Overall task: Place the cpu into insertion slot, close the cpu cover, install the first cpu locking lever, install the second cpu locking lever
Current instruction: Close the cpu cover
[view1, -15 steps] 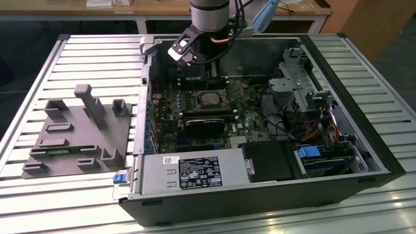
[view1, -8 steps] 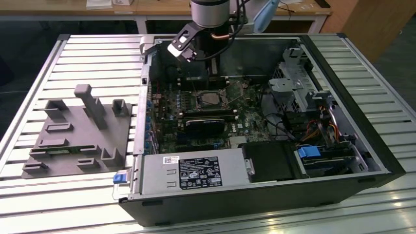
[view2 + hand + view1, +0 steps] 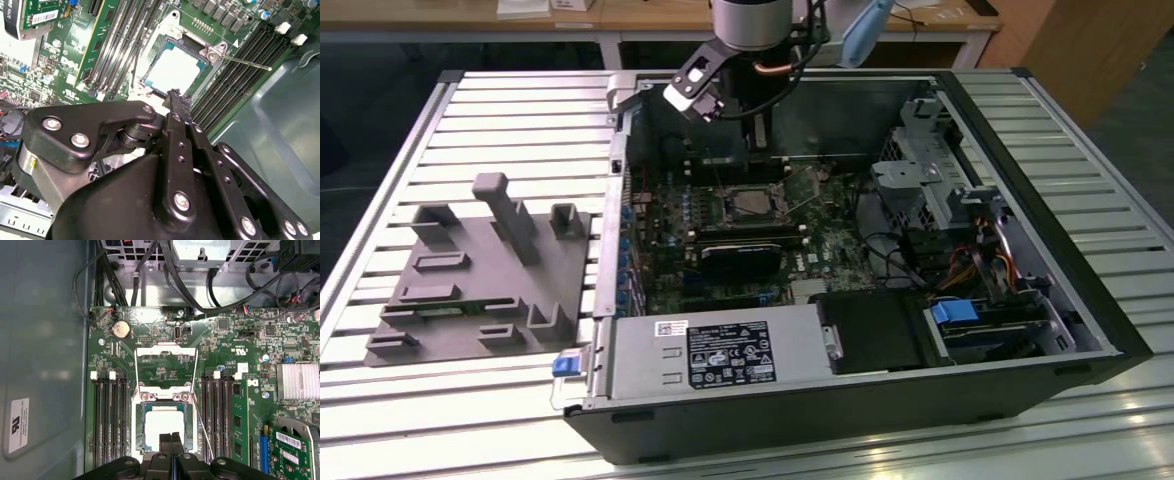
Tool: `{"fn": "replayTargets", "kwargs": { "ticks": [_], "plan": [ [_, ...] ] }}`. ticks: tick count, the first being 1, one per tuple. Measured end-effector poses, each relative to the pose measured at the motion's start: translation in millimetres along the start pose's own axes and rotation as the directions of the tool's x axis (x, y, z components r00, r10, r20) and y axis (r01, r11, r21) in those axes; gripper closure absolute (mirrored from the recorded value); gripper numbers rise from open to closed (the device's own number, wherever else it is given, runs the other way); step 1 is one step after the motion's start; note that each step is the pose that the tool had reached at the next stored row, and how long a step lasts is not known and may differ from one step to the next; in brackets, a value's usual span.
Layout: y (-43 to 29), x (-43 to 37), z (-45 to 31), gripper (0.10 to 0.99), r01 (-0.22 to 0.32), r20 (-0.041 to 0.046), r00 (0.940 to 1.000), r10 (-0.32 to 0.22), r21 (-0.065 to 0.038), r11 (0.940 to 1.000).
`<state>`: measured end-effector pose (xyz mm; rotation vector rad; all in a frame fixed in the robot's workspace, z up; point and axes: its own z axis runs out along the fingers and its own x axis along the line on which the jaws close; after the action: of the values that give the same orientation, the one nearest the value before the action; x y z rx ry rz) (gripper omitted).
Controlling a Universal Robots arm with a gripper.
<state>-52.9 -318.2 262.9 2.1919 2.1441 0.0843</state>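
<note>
Closed, empty end effector [image 3: 171,440] poised over the cpu [image 3: 161,424] — seated in the slot [image 3: 139,432]. Cover [image 3: 166,350] swung open beyond it — lever [image 3: 245,62] unlatched alongside.

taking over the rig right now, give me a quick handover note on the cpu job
The end effector is shut and holds nothing; its tips hang over the cpu, and contact cannot be told.
The cpu sits in the insertion slot.
The cpu cover is open, lying back from the slot.
Done: cpu placed.
Left: closing the cover and both locking levers; one lever sticks out free beside the slot.
</note>
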Motion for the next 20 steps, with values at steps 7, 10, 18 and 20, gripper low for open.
{"fn": "replayTargets", "kwargs": {
  "ticks": [7,10,18,20],
  "plan": [
    [10.8,0.3,0.9,0.984,0.000,0.0001,1.0000,0.000,0.000,1.0000],
    [20.3,0.5,1.8,0.984,0.000,0.0001,1.0000,0.000,0.000,1.0000],
    [47.9,1.0,4.3,0.984,0.000,0.0001,1.0000,0.000,0.001,1.0000],
    [54.8,1.2,4.9,0.984,0.000,0.0001,1.0000,0.000,0.001,1.0000]
  ]
}}
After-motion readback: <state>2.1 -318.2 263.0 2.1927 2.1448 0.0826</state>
